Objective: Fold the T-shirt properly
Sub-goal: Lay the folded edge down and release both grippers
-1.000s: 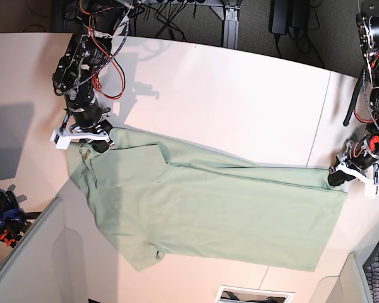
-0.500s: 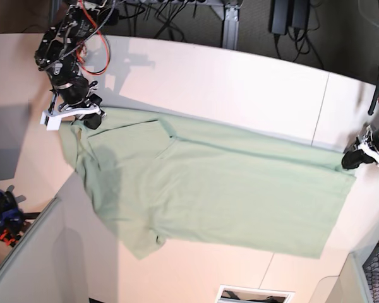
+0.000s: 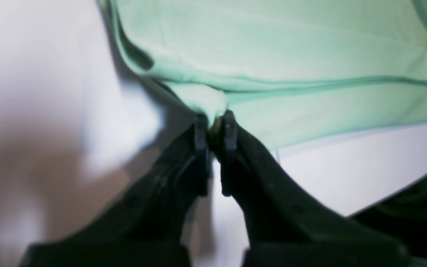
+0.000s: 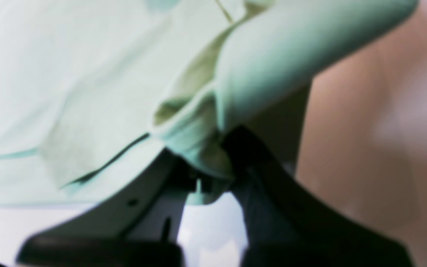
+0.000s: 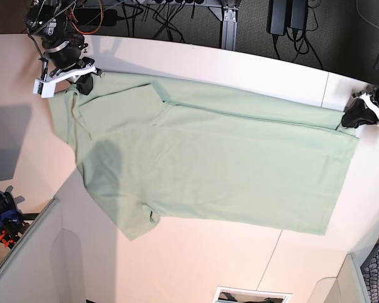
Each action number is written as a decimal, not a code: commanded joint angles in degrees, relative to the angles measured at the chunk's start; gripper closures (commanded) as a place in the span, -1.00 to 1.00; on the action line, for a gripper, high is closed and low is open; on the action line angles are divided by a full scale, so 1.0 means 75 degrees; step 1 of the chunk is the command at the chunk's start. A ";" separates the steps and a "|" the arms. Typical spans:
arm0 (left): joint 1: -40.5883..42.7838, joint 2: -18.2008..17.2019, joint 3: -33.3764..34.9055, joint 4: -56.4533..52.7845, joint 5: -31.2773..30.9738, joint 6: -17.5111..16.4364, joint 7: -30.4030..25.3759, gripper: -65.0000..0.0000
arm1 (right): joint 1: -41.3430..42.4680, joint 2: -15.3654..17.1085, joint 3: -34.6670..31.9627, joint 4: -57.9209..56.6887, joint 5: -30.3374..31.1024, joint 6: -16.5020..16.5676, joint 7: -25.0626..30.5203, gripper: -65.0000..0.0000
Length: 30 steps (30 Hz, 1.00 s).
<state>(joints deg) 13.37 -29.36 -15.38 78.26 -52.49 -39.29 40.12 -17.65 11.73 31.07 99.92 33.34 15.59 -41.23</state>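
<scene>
The pale sage-green T-shirt [image 5: 208, 164] lies stretched flat across the white table [image 5: 252, 76], collar end at the left, hem at the right. My right gripper [image 5: 83, 85] is shut on the shirt's shoulder by the collar at the top left. In the right wrist view the right gripper [image 4: 213, 174] pinches bunched T-shirt [image 4: 87, 92] fabric. At the right edge my left gripper [image 5: 350, 120] is shut on the hem corner. In the left wrist view the left gripper [image 3: 212, 128] clamps a fold of the T-shirt [image 3: 291, 55].
Cables and dark equipment [image 5: 177, 19] sit behind the table's far edge. A grey partition [image 5: 25, 259] runs along the lower left, with a small dark clamp [image 5: 3, 218] beside it. A white-framed opening [image 5: 252, 295] shows at the bottom edge.
Both grippers have pulled the shirt toward the far side of the table and further apart. The fabric between them is now tauter and flatter.
</scene>
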 commanded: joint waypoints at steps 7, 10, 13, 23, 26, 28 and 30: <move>0.0306 -0.0146 -0.0061 0.0160 -0.0122 -0.0095 -0.0172 1.00 | -0.0510 0.0128 0.0291 0.0213 0.0099 0.0038 0.0149 1.00; 0.0391 -0.0149 -0.0073 0.0160 -0.0117 -0.0095 -0.0169 1.00 | -0.0551 0.0128 0.0399 0.0213 0.0096 0.0038 0.0143 1.00; 0.0580 -0.0149 -0.0143 0.0195 -0.0152 -0.0095 -0.0175 1.00 | -0.0551 0.0128 0.0423 0.0213 0.0093 0.0038 0.0140 1.00; 0.1105 -0.0128 -0.0612 0.0761 -0.0236 -0.0095 -0.0213 1.00 | -0.0551 0.0125 0.0420 0.0213 0.0064 0.0038 0.0134 1.00; 0.1166 -0.0102 -0.0612 0.0758 -0.0236 -0.0095 -0.0353 1.00 | -0.0554 0.0125 0.0420 0.0213 -0.0015 0.0038 0.0085 1.00; 0.1166 -0.0085 -0.0609 0.0758 -0.0236 -0.0095 -0.0353 1.00 | -0.0551 0.0125 0.0420 0.0213 -0.0047 0.0038 0.0079 1.00; 0.1166 -0.0085 -0.0609 0.0758 -0.0242 -0.0095 -0.0356 0.76 | -0.0551 0.0122 0.0420 0.0213 -0.0210 0.0038 0.0050 1.00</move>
<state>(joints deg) 22.22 -28.91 -19.27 83.11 -53.49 -39.48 38.57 -21.91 11.73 33.69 100.51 31.81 15.62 -41.69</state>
